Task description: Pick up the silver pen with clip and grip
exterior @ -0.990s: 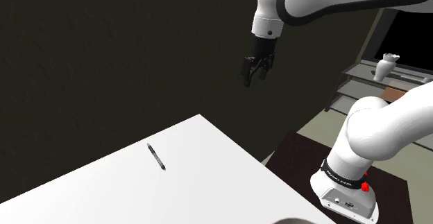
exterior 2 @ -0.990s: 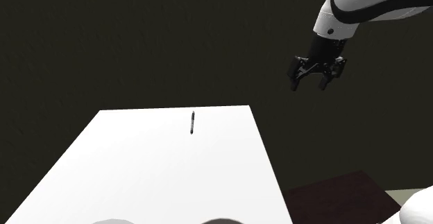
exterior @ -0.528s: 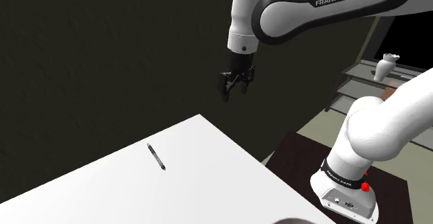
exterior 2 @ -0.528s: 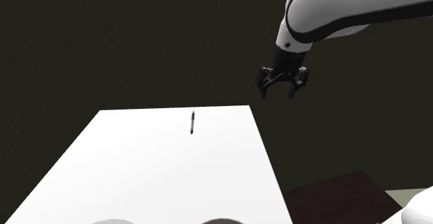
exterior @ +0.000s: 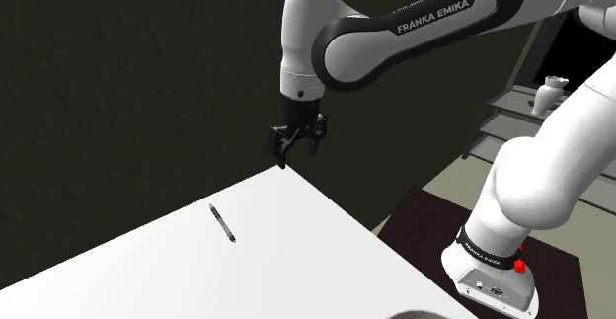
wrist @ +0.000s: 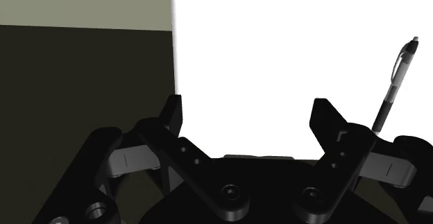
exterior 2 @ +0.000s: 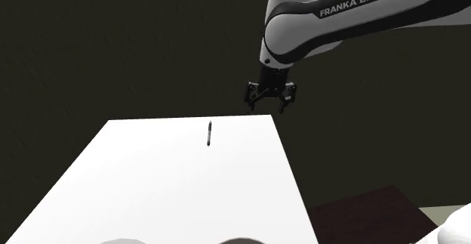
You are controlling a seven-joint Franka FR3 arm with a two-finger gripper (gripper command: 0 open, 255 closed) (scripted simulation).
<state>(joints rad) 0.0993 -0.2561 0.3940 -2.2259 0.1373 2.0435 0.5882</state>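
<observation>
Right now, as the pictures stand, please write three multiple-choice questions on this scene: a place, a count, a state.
1. Where does the pen lie? A. on the floor B. on the white table C. on a shelf
2. How many pens are there? A. one B. two C. three
3. How is the gripper? A. shut on the pen B. shut on nothing C. open, in the air
Answers: B, it lies flat on that table; A, a single pen shows; C, its fingers stand apart, holding nothing.
</observation>
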